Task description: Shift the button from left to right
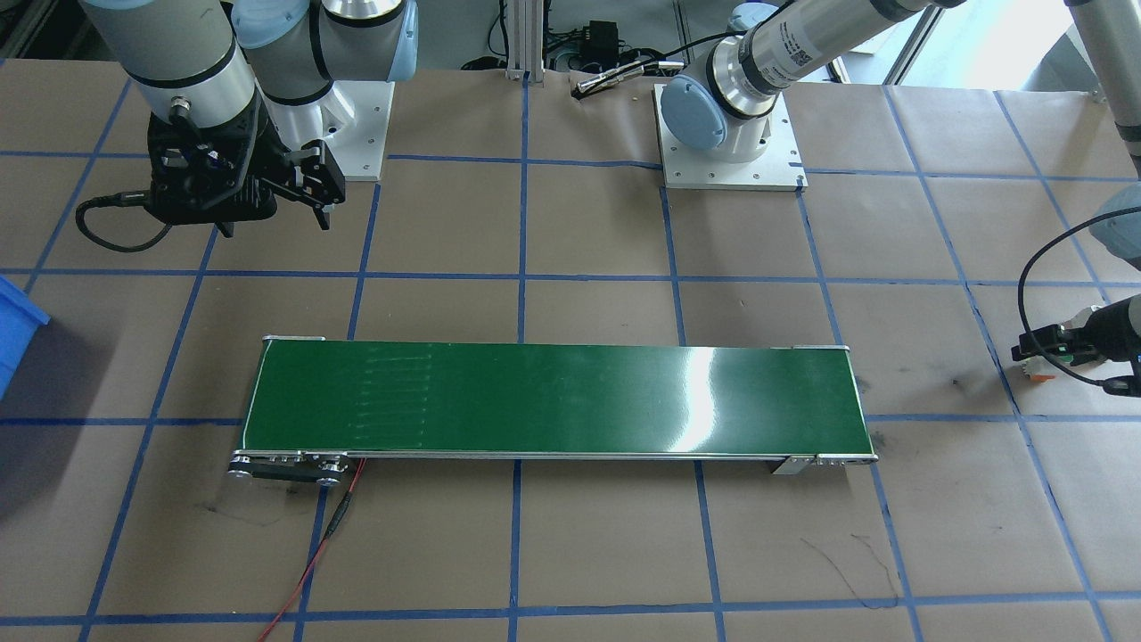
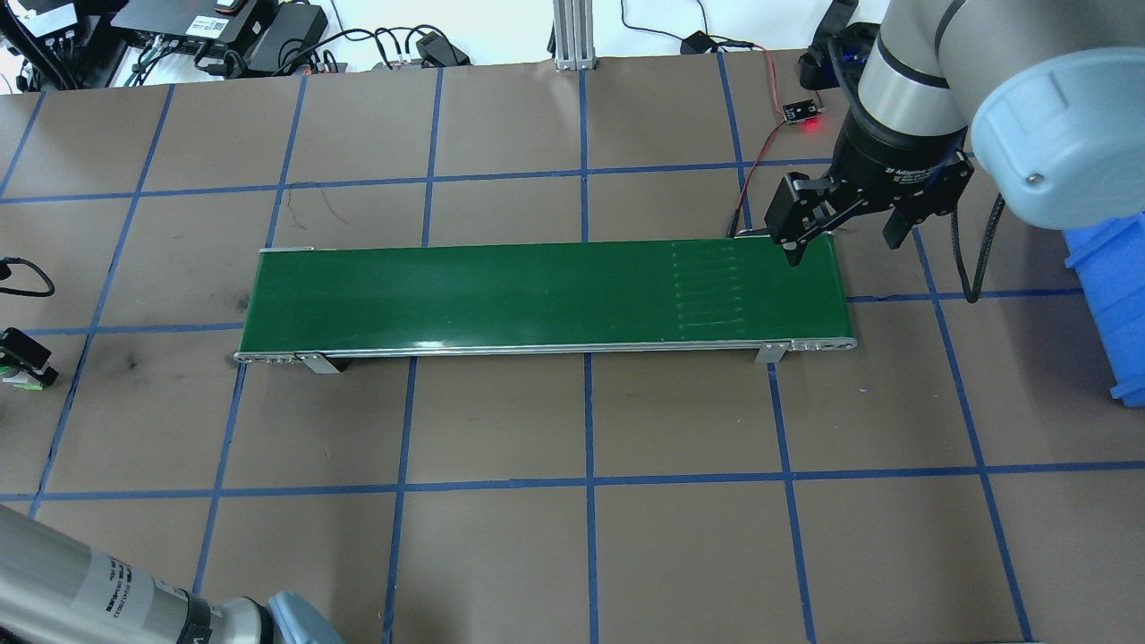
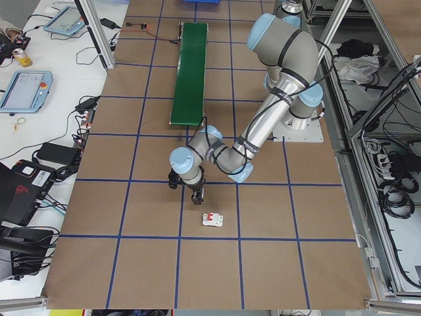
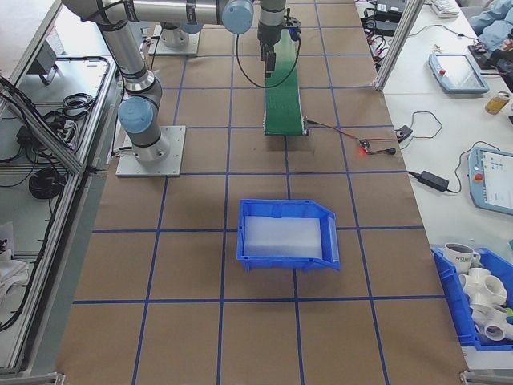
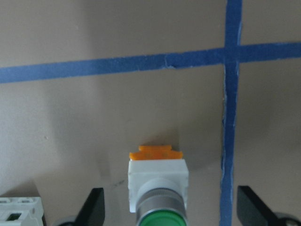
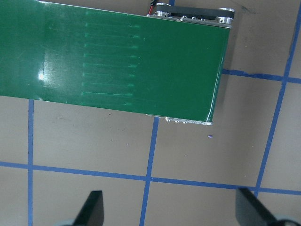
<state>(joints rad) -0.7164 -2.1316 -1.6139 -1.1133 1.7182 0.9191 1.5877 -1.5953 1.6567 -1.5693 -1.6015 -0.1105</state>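
we are viewing an early stage, by our reading: the button (image 5: 158,188) is lying on the brown paper-covered table (image 5: 94,122) at the robot's left end, not yet lifted or carried; the left gripper (image 5: 171,207) is hanging over it with its black fingers (image 5: 94,205) spread wide to either side, touching nothing. the button is showing a glossy round green cap, a metallic collar, a blocky white plastic body and an orange base; a white circuit breaker (image 5: 19,212) is sitting just beside it. farther along, the smooth green conveyor belt (image 2: 546,291) is lying bare; beyond its far end the right gripper (image 2: 841,233) is hovering, fingers parted and empty; the blue bin (image 4: 287,233) is waiting past it.
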